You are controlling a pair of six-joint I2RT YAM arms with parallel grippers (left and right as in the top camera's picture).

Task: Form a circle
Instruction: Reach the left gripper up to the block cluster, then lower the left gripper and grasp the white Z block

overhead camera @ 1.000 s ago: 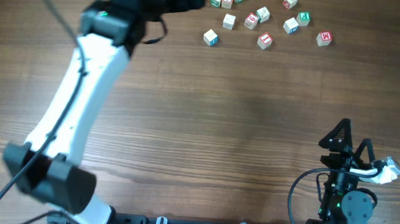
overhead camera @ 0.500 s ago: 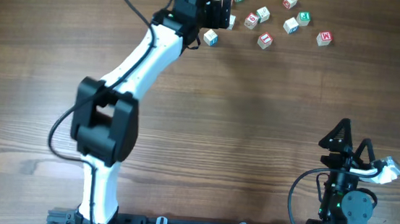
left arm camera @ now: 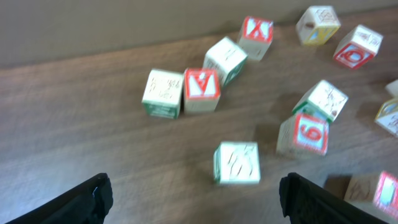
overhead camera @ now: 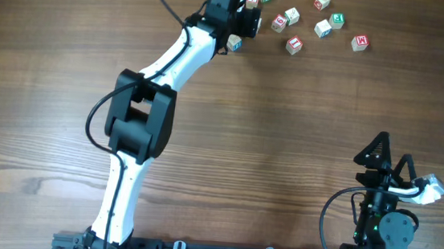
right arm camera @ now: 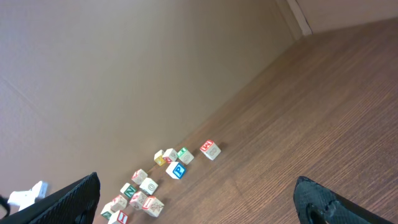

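Where the left end effector point(left arm camera: 196, 202) stands: we see it low over the bench point(overhead camera: 284, 146) at the far edge, its fingers point(left arm camera: 87, 199) spread wide with nothing between them. A second ago it hung further left, beside the cubes rather than over them.
Nearest cube point(left arm camera: 236, 163): whitish with green marks, it lies just ahead of the gap and touches neither finger.
Clump of three cubes point(left arm camera: 201, 87): beyond that one we find a green-marked cube, a red A and a third one huddled close together. They make no ring, and the clump lies where it lay before.
Loose cubes point(overhead camera: 323, 27): scattered to the right along the far edge, apart from one another but for two that touch, and unmoved as far as we can tell.
Left arm point(overhead camera: 138, 121): its elbow has swung from the near left corner toward the middle of the bench.
Right end effector point(overhead camera: 390, 159): fingers spread, holding nothing, at the near right edge, well apart from the cubes, and unchanged.
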